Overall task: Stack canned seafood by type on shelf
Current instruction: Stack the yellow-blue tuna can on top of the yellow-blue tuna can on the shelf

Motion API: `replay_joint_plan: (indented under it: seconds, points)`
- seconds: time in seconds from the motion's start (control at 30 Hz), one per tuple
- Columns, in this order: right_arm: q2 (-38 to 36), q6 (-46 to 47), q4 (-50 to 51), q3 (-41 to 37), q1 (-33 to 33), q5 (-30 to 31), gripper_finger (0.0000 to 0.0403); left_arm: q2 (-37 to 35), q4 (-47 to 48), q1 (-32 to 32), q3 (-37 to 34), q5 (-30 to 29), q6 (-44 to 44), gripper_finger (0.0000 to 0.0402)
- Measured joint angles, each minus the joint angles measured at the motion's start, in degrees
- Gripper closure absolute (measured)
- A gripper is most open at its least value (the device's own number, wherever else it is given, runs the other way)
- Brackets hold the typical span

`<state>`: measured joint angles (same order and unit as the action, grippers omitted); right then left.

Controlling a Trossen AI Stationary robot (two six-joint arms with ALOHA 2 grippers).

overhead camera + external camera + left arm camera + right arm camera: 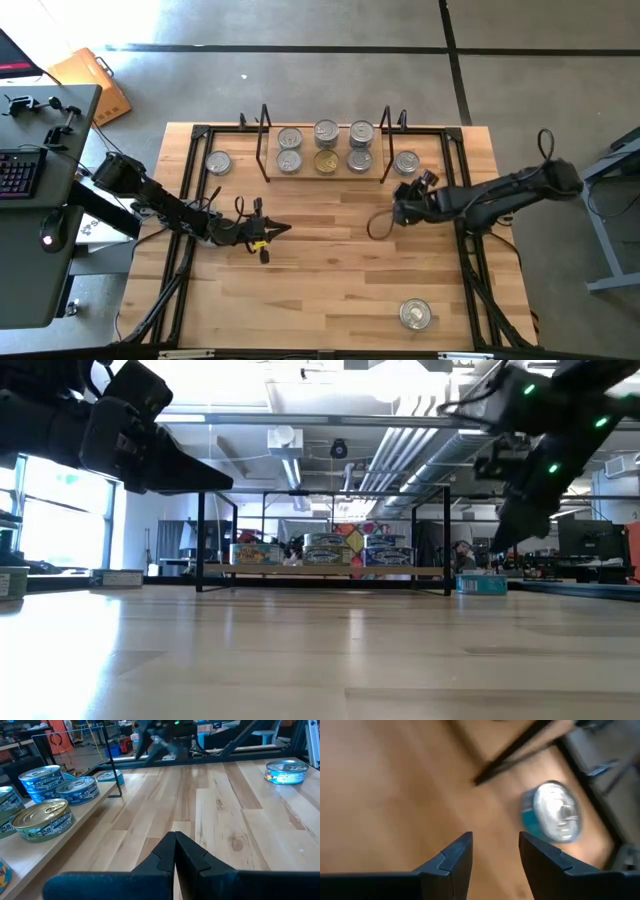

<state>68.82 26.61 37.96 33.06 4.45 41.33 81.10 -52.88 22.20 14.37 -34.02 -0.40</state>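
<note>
Open desk (330,270): you have bare wood across the middle and near side, between both arms.
Shelf (325,178): its black wire end frames wall off each side, so you enter from the front only.
Shelf board: eight tins (326,160) crowd it (top-down view).
Loose tins: one beside each end frame, one (415,314) near the front edge.
Right gripper (400,212): hangs just before the shelf's right end.

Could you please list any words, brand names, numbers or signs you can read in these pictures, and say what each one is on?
No text can be read in any view.
Tins on the shelf: printed labels, too small and blurred to read.
Tin beside the shelf: blue label, blurred.
Keyboard on the side desk: keys too small to read.
</note>
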Motion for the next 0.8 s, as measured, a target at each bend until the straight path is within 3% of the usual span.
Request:
replay_joint_plan:
  seconds: [0.13,0.27,0.4,0.5,0.8]
  points:
    - [0.00,-10.43,-7.36,-2.36,-8.42,-0.48,0.0251,0.00,-0.02,-0.23,0.00,0.00,0.55,0.0401]
    - [0.00,-23.96,-14.69,-4.31,-16.00,-5.44,0.0251,0.00,-0.02,-0.50,0.00,-0.02,0.57,0.0402]
    - [0.00,-32.60,-19.12,-4.73,-21.79,-8.09,0.0251,0.00,-0.01,-0.48,0.00,-0.01,0.56,0.0402]
    - [0.22,-38.92,-20.85,-4.74,-25.81,-13.75,0.0251,0.00,0.05,-0.48,-0.02,-0.02,0.57,0.0402]
    - [0.68,-46.07,-20.40,-4.74,-33.95,-19.49,0.0272,0.00,0.63,-0.48,-0.02,-0.02,0.55,0.0402]
